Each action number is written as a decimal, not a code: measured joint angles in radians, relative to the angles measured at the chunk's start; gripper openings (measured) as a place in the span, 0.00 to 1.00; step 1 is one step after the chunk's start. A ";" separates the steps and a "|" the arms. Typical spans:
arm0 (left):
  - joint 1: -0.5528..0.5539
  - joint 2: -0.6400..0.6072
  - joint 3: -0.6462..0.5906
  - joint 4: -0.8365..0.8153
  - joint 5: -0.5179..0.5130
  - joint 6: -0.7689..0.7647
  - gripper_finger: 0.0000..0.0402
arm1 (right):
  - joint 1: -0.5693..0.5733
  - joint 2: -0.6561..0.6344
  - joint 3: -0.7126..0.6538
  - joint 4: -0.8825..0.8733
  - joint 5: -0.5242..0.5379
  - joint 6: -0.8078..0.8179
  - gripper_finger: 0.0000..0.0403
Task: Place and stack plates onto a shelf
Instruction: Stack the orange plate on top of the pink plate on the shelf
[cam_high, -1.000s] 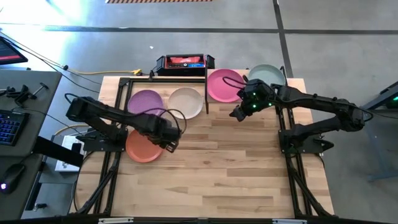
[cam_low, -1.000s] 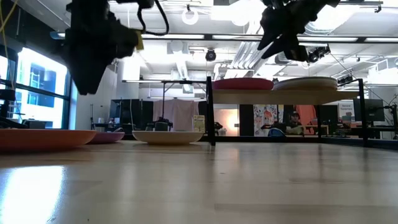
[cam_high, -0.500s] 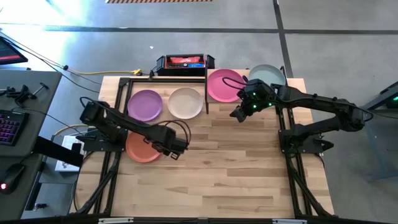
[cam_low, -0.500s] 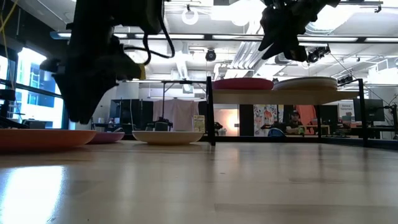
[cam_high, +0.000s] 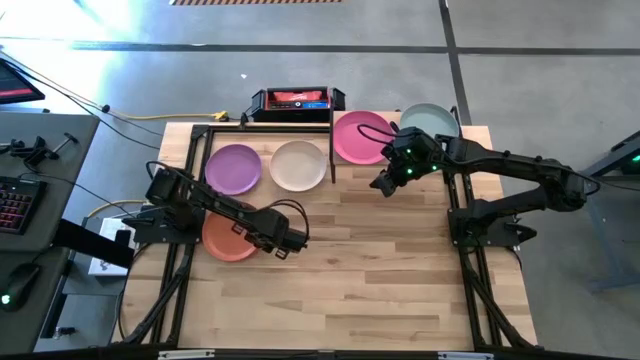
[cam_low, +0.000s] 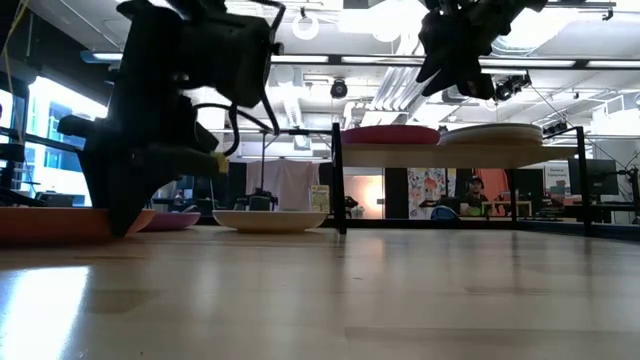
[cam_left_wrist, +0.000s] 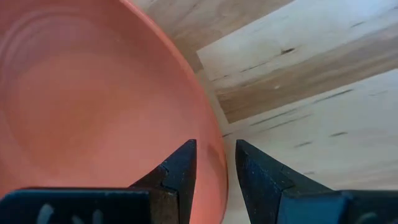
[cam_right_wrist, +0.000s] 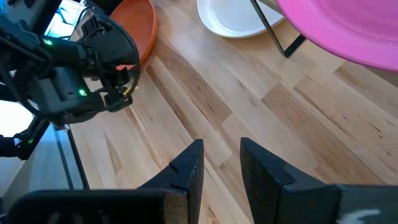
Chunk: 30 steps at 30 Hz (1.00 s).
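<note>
The orange plate (cam_high: 226, 238) lies flat on the tabletop near its left edge. My left gripper (cam_high: 290, 243) is low at that plate's right rim, open. In the left wrist view one finger (cam_left_wrist: 180, 168) is over the plate's inside and the other (cam_left_wrist: 255, 174) is outside the rim (cam_left_wrist: 214, 163). The purple plate (cam_high: 233, 168) and cream-white plate (cam_high: 298, 165) lie farther back. The pink plate (cam_high: 358, 137) and pale teal plate (cam_high: 430, 120) rest on the shelf (cam_low: 440, 155). My right gripper (cam_high: 381, 186) hangs open and empty above the table, in front of the shelf. My left gripper (cam_left_wrist: 216, 144) comes at the orange plate's right rim from above and slanting, one finger inside and one outside. Whether the fingers touch the rim, I cannot tell. The plate lies flat on the table.
A red-and-black box (cam_high: 292, 100) sits just beyond the table's far edge. The shelf's black post (cam_high: 332, 150) stands between the cream-white and pink plates. Bare wood stretches across the table's middle and near half (cam_high: 380, 280).
My left gripper has come down from above the table, ending low at the orange plate's right rim. The plates have stayed where they were.
</note>
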 joint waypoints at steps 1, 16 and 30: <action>0.000 0.005 0.000 0.000 0.000 0.003 0.25 | 0.000 0.000 0.000 0.000 0.000 0.000 0.22; -0.008 0.010 0.000 -0.016 0.059 0.150 0.03 | 0.000 0.000 0.000 -0.003 -0.016 -0.035 0.22; -0.088 0.010 0.181 -0.204 0.053 0.288 0.01 | 0.000 0.000 0.000 -0.003 -0.015 -0.052 0.22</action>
